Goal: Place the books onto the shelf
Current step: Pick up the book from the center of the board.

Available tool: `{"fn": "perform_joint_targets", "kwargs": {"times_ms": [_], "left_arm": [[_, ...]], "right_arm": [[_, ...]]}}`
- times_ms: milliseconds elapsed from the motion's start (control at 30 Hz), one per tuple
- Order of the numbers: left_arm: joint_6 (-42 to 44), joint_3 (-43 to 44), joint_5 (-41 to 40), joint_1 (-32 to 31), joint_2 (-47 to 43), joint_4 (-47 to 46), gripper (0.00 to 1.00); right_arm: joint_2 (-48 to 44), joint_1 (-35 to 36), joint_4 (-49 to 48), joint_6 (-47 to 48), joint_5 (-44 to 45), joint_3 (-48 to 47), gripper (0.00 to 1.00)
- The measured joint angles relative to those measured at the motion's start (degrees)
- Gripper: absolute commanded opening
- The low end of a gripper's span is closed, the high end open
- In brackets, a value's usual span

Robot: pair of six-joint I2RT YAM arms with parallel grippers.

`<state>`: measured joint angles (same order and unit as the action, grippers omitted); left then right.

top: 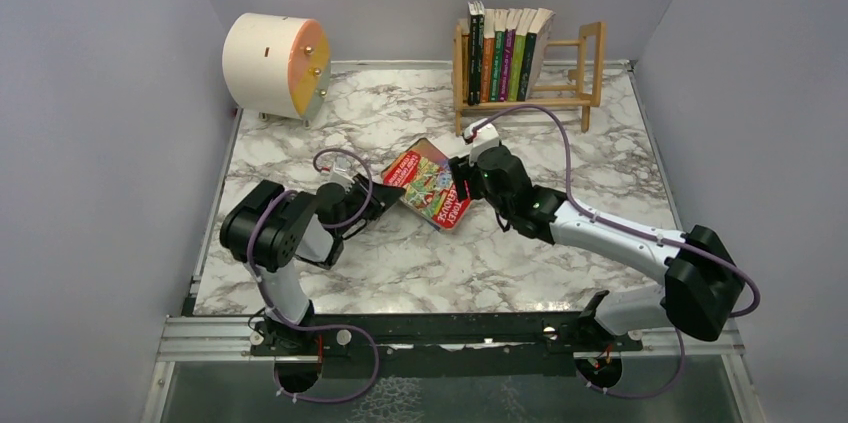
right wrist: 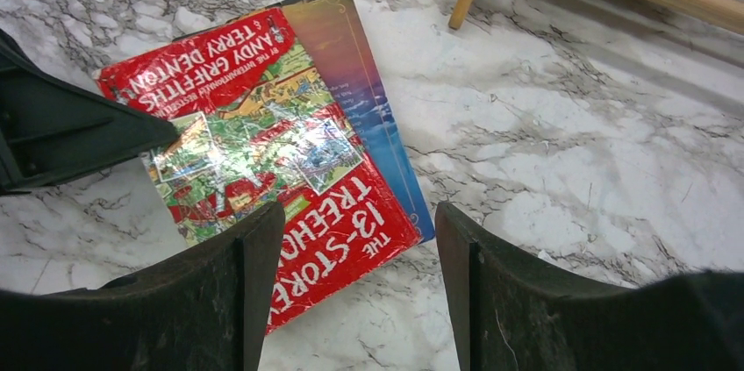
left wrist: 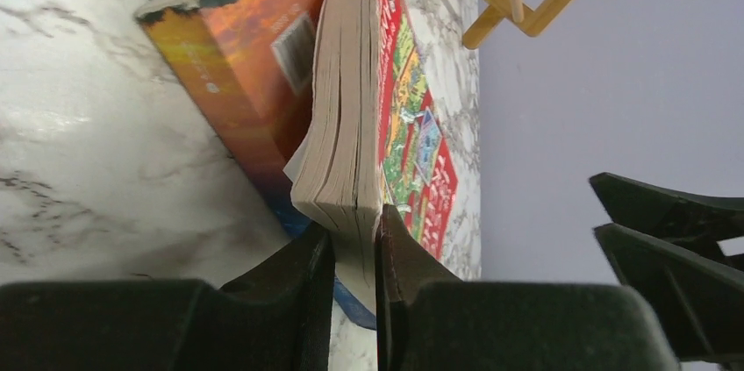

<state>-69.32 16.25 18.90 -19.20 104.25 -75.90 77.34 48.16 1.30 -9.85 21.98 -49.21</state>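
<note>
Left tool [left wrist: 355,244] clamped on the red illustrated paperback [left wrist: 412,125] lying over an orange-blue paperback [left wrist: 254,64]; right tool [right wrist: 360,222] hovers above, jaws apart

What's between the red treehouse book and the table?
A second book, orange fading to blue, under the red book on the table; right wrist view.

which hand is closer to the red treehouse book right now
Left. The left hand is shut on the page edge of the red treehouse book, at its left side. The right hand hangs open over the book's opposite corner, apparently not touching.
</note>
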Motion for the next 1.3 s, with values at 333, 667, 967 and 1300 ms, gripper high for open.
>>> {"fn": "perform_joint_targets", "kwargs": {"times_ms": [333, 667, 967, 1300], "left_arm": [[2.0, 10.6, 4.5, 3.3, -20.9, 26.9, 0.00], [-0.7, 20.6, 11.8, 7.1, -21.2, 40.9, 0.00], [-1.4, 29.4, 14.8, 7.4, -20.3, 53.4, 0.00], [3.8, 45.6, 9.8, 7.9, -18.0, 78.4, 0.00]], "right_arm": [[-9.6, 0.0, -4.7, 3.3, -0.5, 8.2, 0.64], [-21.6, 0.0, -12.9, 13.5, -8.4, 14.3, 0.64], [-18.8, 0.9, -13.0, 17.6, -13.9, 13.9, 0.64], [-9.6, 6.2, -10.9, 21.2, -11.2, 6.3, 0.64]]}}
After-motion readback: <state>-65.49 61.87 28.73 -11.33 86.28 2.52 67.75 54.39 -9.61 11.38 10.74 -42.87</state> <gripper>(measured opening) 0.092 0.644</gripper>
